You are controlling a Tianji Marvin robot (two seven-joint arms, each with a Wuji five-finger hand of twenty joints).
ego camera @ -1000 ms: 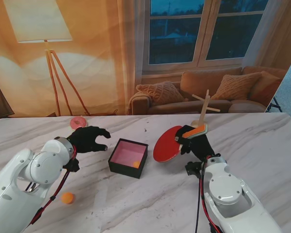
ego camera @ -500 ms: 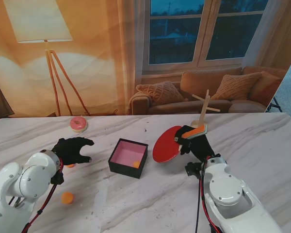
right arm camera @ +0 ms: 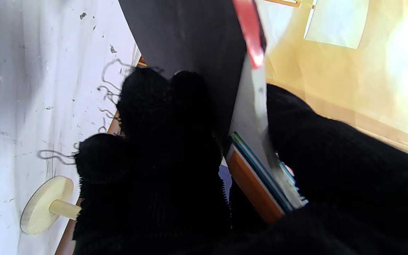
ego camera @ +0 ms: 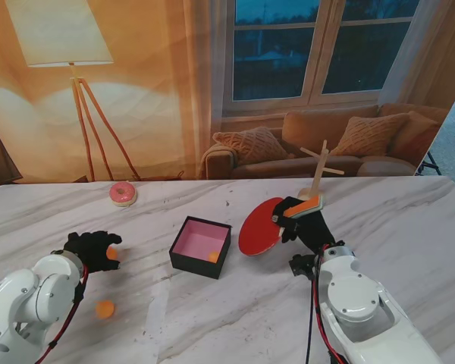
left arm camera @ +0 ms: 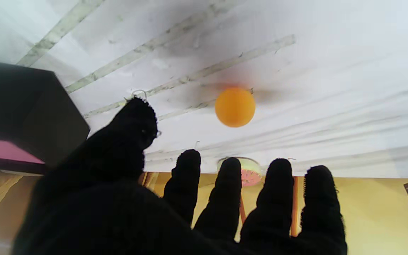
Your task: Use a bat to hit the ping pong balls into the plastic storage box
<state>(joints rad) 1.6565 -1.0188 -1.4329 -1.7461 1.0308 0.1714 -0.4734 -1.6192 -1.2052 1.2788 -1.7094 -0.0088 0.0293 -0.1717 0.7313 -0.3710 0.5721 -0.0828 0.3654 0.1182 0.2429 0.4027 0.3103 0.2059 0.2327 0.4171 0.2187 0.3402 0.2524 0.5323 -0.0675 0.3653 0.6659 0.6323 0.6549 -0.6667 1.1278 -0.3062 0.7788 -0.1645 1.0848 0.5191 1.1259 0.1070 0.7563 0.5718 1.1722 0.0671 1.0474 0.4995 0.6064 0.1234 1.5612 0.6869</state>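
A black storage box [ego camera: 201, 247] with a pink inside stands mid-table and holds one orange ball [ego camera: 213, 256]. My right hand [ego camera: 299, 216] is shut on the handle of a red bat [ego camera: 260, 225], whose blade hangs just right of the box. My left hand [ego camera: 91, 250] hovers open over the table on the left, fingers spread. An orange ball [ego camera: 112, 253] lies just past its fingertips, seen clearly in the left wrist view as ball [left arm camera: 234, 107] beyond the fingers [left arm camera: 278, 184]. Another orange ball [ego camera: 105, 309] rests nearer to me. The right wrist view shows the bat handle [right arm camera: 257, 177] in the glove.
A pink doughnut [ego camera: 123, 193] sits at the far left of the marble table [ego camera: 409, 227]. A wooden peg stand [ego camera: 316, 176] rises behind the bat. The box corner [left arm camera: 30, 117] lies beside my left hand.
My left arm has drawn back toward me and to the left, away from the box, uncovering the doughnut. An orange ball now shows at its fingertips. The right hand and bat stayed put.
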